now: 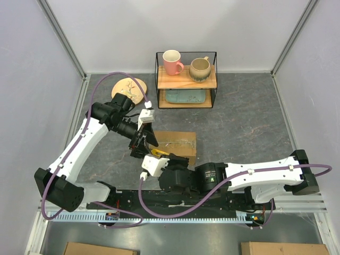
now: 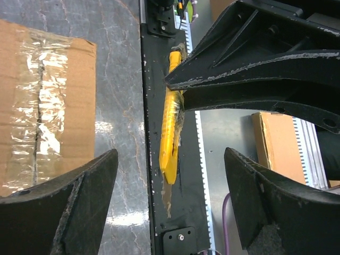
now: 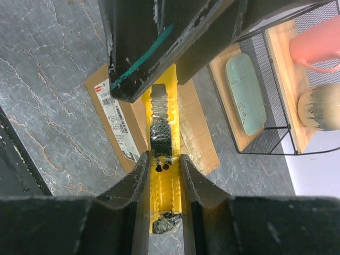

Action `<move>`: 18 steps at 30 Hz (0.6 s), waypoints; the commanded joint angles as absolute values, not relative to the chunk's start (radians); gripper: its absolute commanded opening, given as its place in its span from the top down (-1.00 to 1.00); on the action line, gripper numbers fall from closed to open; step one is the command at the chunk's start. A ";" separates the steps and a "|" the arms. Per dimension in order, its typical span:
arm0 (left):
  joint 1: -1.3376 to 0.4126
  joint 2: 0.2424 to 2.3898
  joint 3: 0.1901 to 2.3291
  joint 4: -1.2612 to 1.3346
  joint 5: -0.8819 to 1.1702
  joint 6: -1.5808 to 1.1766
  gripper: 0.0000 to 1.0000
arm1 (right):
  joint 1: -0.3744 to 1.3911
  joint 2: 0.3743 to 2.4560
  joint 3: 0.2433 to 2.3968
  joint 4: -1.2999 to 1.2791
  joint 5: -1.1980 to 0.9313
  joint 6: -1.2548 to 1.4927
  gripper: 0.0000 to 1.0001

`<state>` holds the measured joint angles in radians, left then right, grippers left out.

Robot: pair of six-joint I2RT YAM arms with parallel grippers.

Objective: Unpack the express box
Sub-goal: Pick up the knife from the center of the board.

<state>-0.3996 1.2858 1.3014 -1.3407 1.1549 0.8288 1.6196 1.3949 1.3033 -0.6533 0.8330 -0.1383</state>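
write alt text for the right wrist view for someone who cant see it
The right gripper clamps a yellow utility knife wrapped in tape, with the left arm's black fingers over its far end. Beyond lie the express box, white label showing, and a wire shelf holding a teal tray, a pink mug and a beige mug.

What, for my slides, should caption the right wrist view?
Right gripper shut on a yellow cutter, the labelled cardboard box behind it.
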 commanded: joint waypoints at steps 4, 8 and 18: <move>-0.446 1.290 1.289 -1.540 1.158 0.858 -0.51 | 1.628 1.404 1.362 -0.652 0.873 -0.190 0.77; -0.474 1.299 1.295 -1.539 1.144 0.847 -0.19 | 1.637 1.410 1.373 -0.669 0.877 -0.201 0.77; -0.488 1.318 1.310 -1.539 1.118 0.844 0.83 | 1.663 1.417 1.379 -0.713 0.882 -0.192 0.74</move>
